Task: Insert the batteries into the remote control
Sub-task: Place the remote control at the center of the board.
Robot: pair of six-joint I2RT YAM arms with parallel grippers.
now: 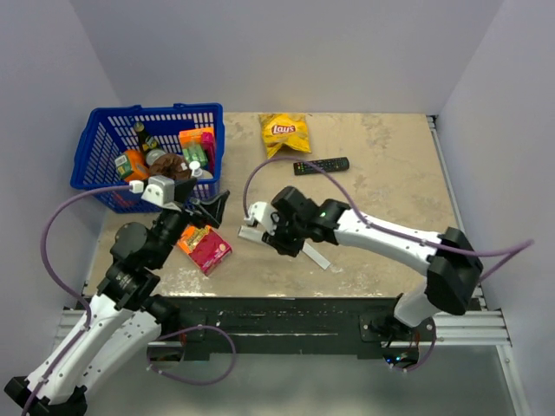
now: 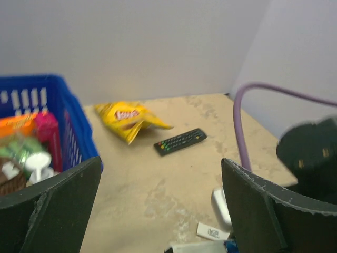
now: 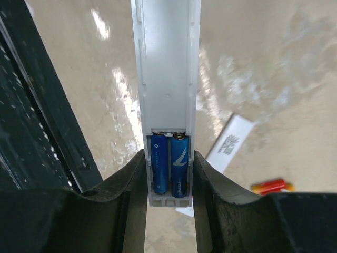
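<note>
The white remote control (image 3: 166,74) is being held over the desk (image 3: 274,79). Its open back is facing the wrist camera, and two blue batteries (image 3: 169,163) are sitting side by side in the compartment at its near end. The right fingers (image 3: 136,182) are clamping the remote's long edges right at that compartment. The right arm (image 1: 381,234) is stretching leftward across the middle of the desk.

Beneath, a red-orange battery (image 3: 271,185) and a white strip (image 3: 231,141) with a printed code are lying on the desk, near each other but apart.

The left arm (image 1: 130,269) is rising from the near left corner. The left fingers (image 1: 212,208) are standing wide apart, gripping nothing, near the remote and beside the blue basket (image 1: 95,147).

Farther back, a yellow Lay's bag (image 1: 284,132) and a black remote (image 1: 321,165) are lying on the desk.
</note>
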